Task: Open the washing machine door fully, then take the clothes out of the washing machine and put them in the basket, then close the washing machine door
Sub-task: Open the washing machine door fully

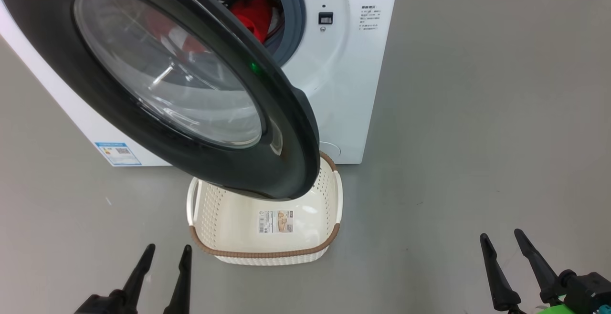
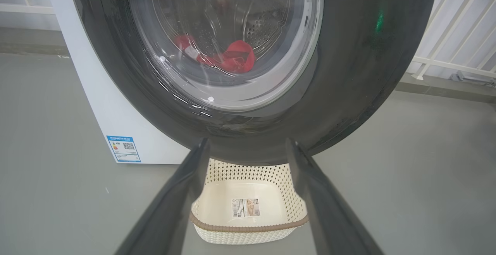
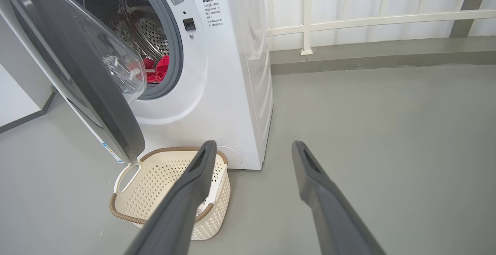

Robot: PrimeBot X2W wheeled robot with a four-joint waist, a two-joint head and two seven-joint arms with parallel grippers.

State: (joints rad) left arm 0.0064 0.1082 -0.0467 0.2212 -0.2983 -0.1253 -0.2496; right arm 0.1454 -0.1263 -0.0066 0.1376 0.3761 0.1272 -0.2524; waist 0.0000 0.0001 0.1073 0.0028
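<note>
Two grippers are sitting low w/ fingers apart, both empty: left gripper (image 1: 168, 247) and right gripper (image 1: 500, 234). The washing machine door (image 1: 286, 128) is hanging approx half open, hinged on the left of the washing machine (image 1: 353, 89), w/ its free edge jutting over the basket (image 1: 267, 253). The clothes (image 1: 250, 13) are lying inside the drum, behind the door. That free edge is lying ahead & right of the left gripper, which looks nearer. The right gripper is facing the door's inner side, so it's prob. better placed for pushing it wider.
</note>
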